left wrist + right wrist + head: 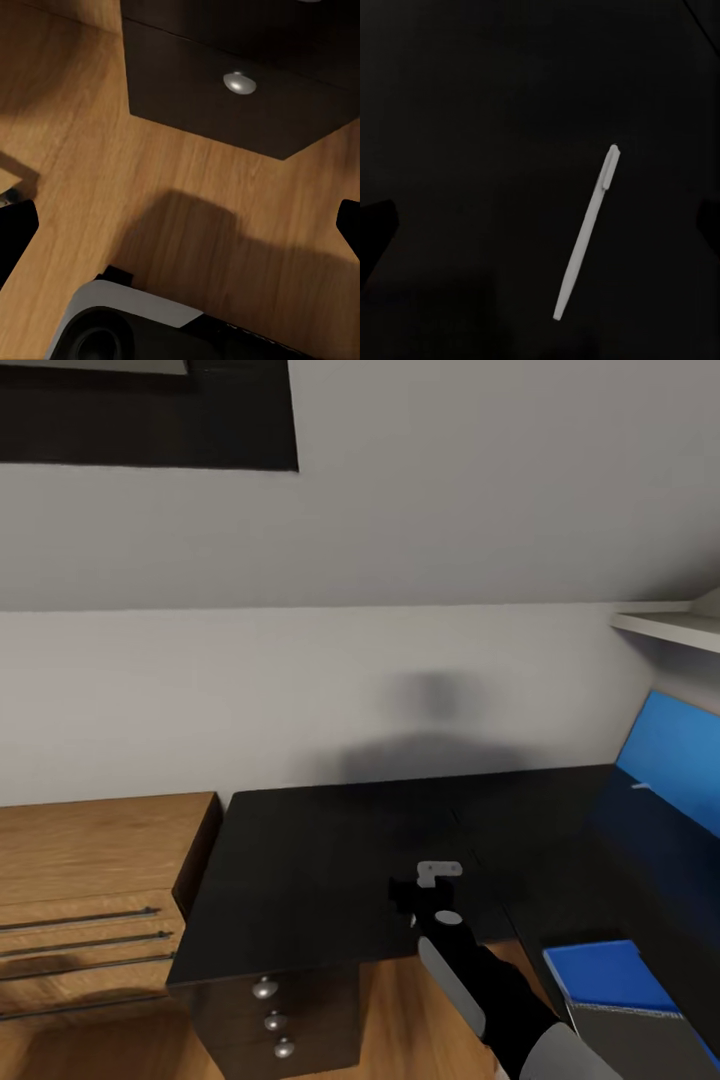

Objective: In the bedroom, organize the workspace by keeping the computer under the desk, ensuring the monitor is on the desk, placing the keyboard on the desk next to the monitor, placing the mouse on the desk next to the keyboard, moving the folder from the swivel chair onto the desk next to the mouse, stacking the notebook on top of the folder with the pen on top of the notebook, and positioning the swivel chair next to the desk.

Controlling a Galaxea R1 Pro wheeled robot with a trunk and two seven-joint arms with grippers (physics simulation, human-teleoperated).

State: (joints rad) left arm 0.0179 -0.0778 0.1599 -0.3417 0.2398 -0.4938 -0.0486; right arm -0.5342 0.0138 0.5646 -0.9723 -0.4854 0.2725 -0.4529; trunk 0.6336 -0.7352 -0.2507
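Pale pen (585,232) lying loose on glossy black desk (300,860); right gripper (425,890) poised above it, fingers apart, ready to descend. Blue folder (600,972) nearby, awaiting the stack.

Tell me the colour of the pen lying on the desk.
The pen is pale white-grey against the glossy black desk; the right wrist view shows it best.

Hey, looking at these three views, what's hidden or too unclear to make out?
1. Head view: the grey slab next to the folder runs off the bottom edge. Whether it is a notebook or a chair seat, I cannot tell.
2. Right wrist view: the right pincer has dark fingers against the black desk, so their outlines are nearly lost.
3. Left wrist view: the drawer unit is cut by the top edge.
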